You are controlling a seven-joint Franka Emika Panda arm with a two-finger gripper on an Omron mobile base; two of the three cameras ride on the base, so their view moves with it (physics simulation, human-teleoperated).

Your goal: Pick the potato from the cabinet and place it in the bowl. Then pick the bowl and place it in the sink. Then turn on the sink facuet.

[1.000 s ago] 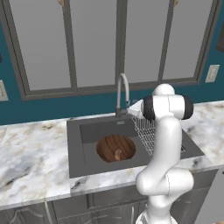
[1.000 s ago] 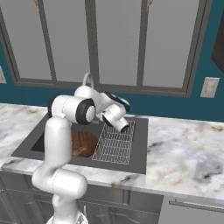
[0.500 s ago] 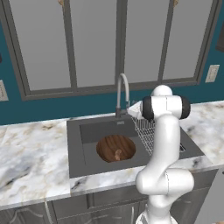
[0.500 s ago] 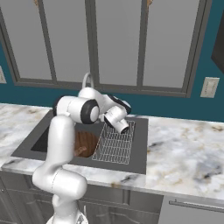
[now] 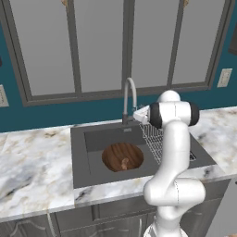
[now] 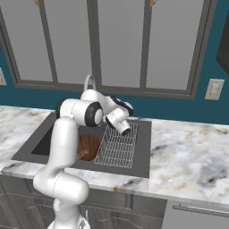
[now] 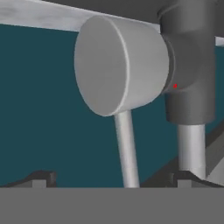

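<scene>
Arm (image 5: 172, 139) bent over sink (image 5: 92, 139), jaws wide (at faucet (image 5: 129, 95)).

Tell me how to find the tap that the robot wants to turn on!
Look at the dark sink sunk into the marble worktop, under the big grey window panes. At its back edge stands the sink faucet, right behind the wooden bowl. It is the one tall, thin, silver thing there, curved over like a candy cane.

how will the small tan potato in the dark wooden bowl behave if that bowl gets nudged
The small tan-brown potato looks rounded and loose, so it would probably roll. The shallow dark wooden bowl sits flat in the dark grey sink, so it likely slides rather than tips.
</scene>
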